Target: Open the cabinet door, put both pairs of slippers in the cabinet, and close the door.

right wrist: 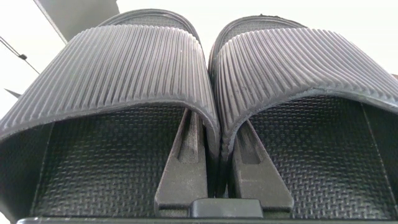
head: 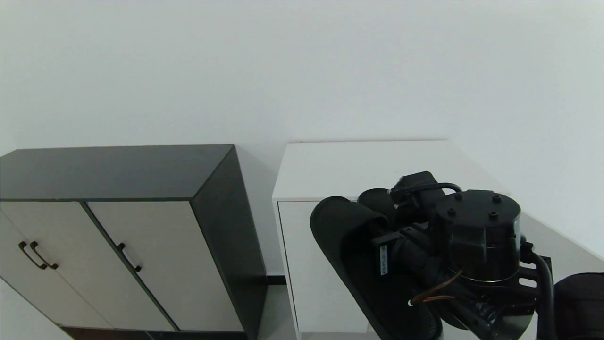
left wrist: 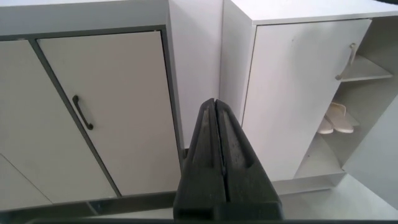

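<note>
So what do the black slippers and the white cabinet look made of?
The black slippers look like moulded rubber or foam: matte, ribbed straps, dimpled footbeds. The white cabinet is probably laminated board: smooth matte faces, crisp square edges.

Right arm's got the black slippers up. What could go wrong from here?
1. The right tool pinches only the adjoining strap edges of the black slippers; one could slide out in transit.
2. The white slippers already lie inside the open white cabinet; the black pair could knock them.
3. In the head view the held pair covers part of the cabinet front, so placement may be hard to see.
</note>
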Robot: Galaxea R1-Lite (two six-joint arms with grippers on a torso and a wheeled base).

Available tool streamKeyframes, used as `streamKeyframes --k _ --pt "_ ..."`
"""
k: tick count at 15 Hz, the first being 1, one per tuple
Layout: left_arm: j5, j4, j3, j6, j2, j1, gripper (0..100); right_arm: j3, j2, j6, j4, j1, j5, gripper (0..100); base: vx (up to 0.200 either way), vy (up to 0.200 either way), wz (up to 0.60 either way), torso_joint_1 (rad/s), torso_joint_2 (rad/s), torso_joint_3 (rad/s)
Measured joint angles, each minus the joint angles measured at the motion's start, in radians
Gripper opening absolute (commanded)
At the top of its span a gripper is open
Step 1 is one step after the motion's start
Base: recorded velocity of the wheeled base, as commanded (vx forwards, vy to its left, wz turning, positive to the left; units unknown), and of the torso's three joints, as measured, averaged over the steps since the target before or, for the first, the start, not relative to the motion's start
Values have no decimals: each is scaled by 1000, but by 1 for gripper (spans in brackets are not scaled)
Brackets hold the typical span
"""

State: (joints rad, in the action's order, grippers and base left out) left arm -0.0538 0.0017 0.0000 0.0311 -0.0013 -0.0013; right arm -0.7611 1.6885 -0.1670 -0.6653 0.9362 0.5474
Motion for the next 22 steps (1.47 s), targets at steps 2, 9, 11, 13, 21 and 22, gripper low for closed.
streamKeyframes --k 2,9,11,13,21,22 --pt "0 -1 0 0 0 0 0 -1 0 0 0 1 0 0 0 -200 0 0 5 5" --pt "0 0 0 0 0 0 0 -1 2 0 0 -1 0 0 0 -200 0 4 2 2" --pt "0 0 0 0 0 0 0 -1 2 0 0 1 0 0 0 -200 0 0 2 0" --pt "0 0 0 0 0 0 0 -1 2 0 0 0 0 0 0 -200 0 2 2 2" --pt "0 0 0 -2 0 1 0 2 2 -2 -1 -1 1 0 0 -100 0 2 1 1" --pt "0 -1 0 -2 0 0 0 2 1 -2 -2 0 1 0 0 0 0 0 0 0"
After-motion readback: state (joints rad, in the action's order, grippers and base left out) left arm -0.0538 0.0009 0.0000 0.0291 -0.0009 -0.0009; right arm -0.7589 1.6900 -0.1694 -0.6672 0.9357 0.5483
